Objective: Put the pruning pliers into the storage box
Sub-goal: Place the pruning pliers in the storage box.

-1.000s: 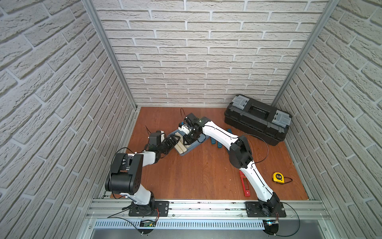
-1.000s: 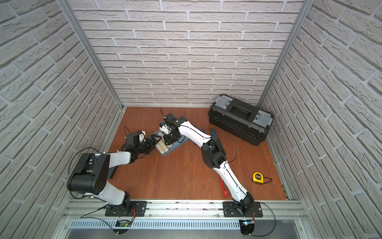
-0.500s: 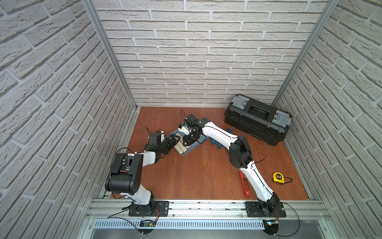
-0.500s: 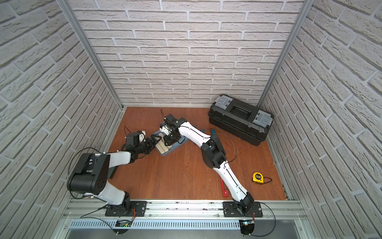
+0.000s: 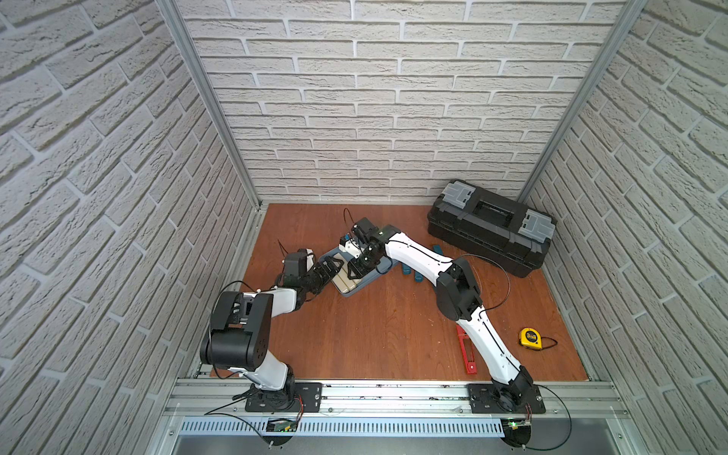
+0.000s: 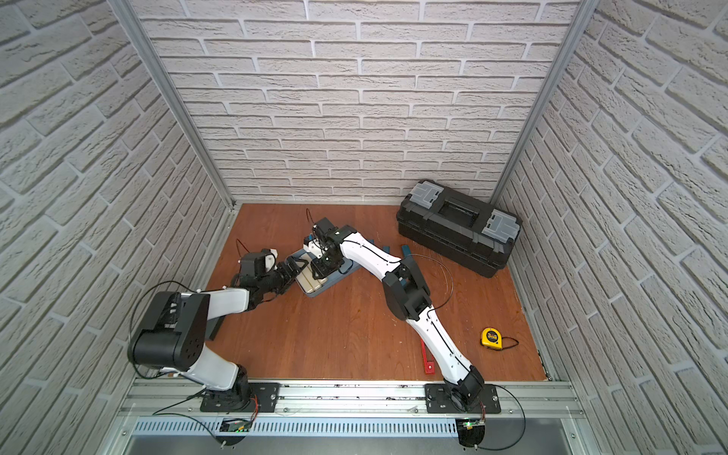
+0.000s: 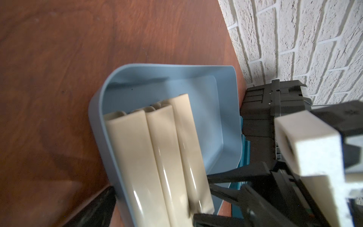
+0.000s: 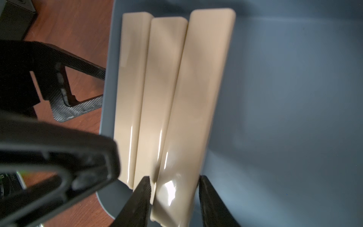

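In both top views the wooden floor [image 5: 374, 335] carries everything. The right arm [image 5: 413, 256] climbs from its base at 5 o'clock toward 11 to a raised elbow. It then folds and reaches toward 10 o'clock, with the wrist bent steeply down over the storage box [image 7: 206, 118]. The left arm [image 5: 275, 299] starts at 7 o'clock, stays low and stretches toward 1 o'clock, nearly level with the floor.

The black toolbox [image 5: 490, 228] sits at 1 o'clock against the back wall. The storage box lies just 11 o'clock of centre, between the two wrists. The pruning pliers [image 5: 467, 354] lie flat on the floor at 5 o'clock, partly hidden under the right arm's lower link and well apart from the storage box.

Three cream bars [image 8: 167, 94] lie side by side in the box. The right gripper [image 8: 174, 196] straddles the end of the outermost bar with its jaws partway apart. Whether its pads press the bar I cannot tell. The left gripper [image 8: 101, 87] is spread wide with nothing in it, just outside the box's 9 o'clock rim. A yellow tape measure [image 5: 530, 338] rests at 4 o'clock.
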Robot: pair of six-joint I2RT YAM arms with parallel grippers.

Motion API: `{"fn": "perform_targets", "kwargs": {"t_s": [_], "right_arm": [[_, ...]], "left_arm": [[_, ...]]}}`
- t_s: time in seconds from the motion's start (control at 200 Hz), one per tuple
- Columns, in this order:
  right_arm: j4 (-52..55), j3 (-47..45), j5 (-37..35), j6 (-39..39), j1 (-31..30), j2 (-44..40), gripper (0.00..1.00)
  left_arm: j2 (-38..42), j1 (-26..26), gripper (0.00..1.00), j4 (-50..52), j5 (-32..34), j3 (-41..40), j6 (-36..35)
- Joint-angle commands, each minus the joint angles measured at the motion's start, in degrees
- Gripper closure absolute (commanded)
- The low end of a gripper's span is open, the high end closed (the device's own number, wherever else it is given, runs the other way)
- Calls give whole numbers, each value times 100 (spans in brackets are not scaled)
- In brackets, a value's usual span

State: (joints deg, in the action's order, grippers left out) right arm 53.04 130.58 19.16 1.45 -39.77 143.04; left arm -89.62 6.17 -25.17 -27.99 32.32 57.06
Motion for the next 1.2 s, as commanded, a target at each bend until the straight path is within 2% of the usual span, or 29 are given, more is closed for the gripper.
{"fn": "perform_targets", "kwargs": {"t_s": [0.0, 0.3, 1.195], "right_arm": [[-119, -76, 305, -129, -101, -86, 57], [-256, -266, 290, -227, -103, -279, 48], [-215, -345, 76, -390, -84, -602, 44]], "left_arm": [[104, 77, 2, -173, -128, 99, -98], [86, 83, 2, -173, -137, 133, -100], [262, 169, 2, -83, -93, 108, -137]]}}
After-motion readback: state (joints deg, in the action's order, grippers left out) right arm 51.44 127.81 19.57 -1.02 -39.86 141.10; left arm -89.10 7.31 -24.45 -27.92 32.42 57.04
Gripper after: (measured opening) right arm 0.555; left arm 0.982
